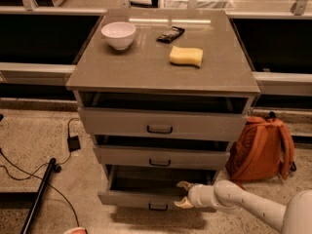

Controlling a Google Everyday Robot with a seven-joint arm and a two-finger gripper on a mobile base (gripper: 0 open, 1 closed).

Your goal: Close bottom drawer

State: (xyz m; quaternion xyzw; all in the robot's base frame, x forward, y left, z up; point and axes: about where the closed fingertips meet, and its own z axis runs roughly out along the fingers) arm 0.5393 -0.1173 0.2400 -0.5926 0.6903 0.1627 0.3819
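Gripper [184, 194] sits low at the right part of the bottom drawer [131, 198], jaws spread, one pale finger [184, 184] above the front panel's top edge and one below (contact unclear). The drawer sticks out partway at the foot of the grey cabinet [146, 69]. On top: white bowl [118, 34], yellow sponge [185, 56]. Orange backpack [261, 147] on the floor to the right.

You had the gripper [183, 194], fingers spread, at the front panel of the bottom drawer [131, 199], below the counter [146, 67] front edge, nearer its right corner; the drawer stood partly out
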